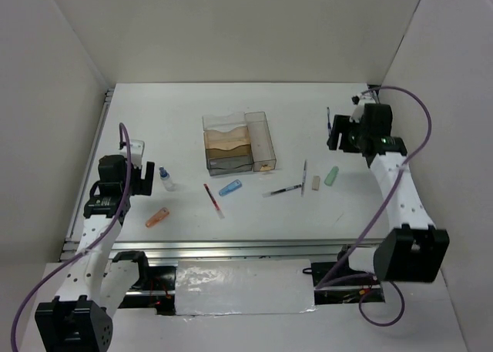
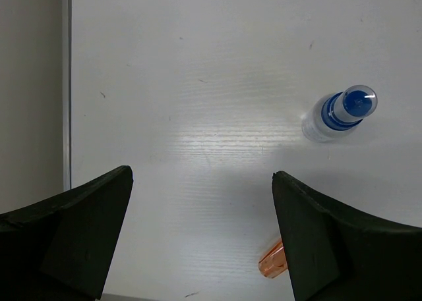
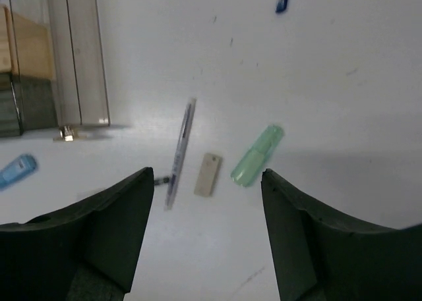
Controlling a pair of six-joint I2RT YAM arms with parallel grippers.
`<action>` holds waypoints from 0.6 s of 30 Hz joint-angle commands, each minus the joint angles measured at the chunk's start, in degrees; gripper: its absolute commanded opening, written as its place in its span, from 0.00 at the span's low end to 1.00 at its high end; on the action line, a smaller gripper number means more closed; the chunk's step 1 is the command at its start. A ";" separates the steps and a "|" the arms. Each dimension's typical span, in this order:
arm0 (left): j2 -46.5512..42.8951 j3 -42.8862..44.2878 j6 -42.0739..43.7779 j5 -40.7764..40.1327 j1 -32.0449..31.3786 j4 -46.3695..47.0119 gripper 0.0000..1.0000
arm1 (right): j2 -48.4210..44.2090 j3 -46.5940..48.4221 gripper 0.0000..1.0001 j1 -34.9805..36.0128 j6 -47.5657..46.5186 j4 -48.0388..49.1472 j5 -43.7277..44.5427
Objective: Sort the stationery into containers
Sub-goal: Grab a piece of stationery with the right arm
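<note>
The left gripper is hovering with fingers spread, holding nothing, near the bottle and the orange piece. The right gripper is hanging spread and unloaded above the white pen, beige piece and mint piece. The organizer is standing at the centre of the table, with the red pen, blue piece and black pen lying just in front of it.

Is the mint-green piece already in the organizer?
No, the mint-green piece lies on the table beside the beige piece, well apart from the organizer.
</note>
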 commanded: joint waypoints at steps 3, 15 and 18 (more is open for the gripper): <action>0.78 0.04 -0.84 -1.35 -0.65 1.58 0.99 | 18.79 19.32 0.74 1.89 8.40 -2.46 7.77; 2.89 0.31 -1.11 -3.55 -1.97 1.76 0.99 | 56.43 50.52 0.50 2.25 10.60 -11.95 14.10; 2.90 0.40 -1.20 -3.81 -2.23 1.76 0.99 | 60.22 54.31 0.49 1.72 11.13 -12.31 16.21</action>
